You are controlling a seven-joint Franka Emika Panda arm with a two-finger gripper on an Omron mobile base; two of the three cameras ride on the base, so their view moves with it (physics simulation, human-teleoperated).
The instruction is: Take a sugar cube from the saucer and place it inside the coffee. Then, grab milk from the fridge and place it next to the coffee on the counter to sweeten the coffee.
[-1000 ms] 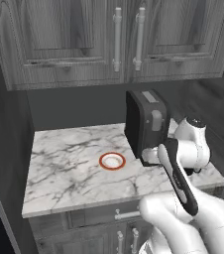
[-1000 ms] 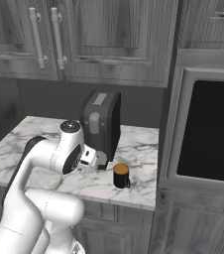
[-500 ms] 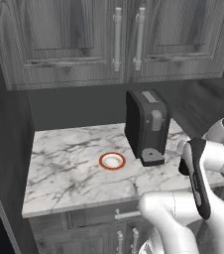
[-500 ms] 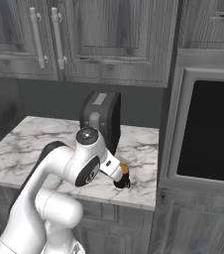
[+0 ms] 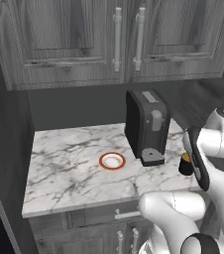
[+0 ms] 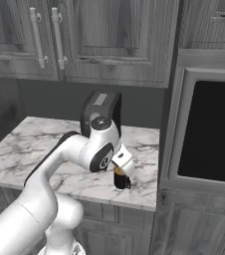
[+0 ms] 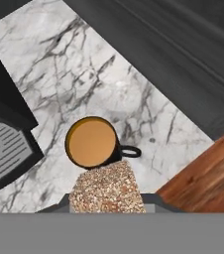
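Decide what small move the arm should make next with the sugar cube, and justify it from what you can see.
Probably nudge the gripper forward until the sugar cube sits over the coffee, then open. In the hand view the cube, held between the shut jaws, overlaps only the mug's near rim, so releasing now might miss.

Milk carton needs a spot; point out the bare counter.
Free: white marble counter left of and in front of the orange-rimmed white saucer. Crowded: right end, between the tall black coffee machine and small black coffee mug.
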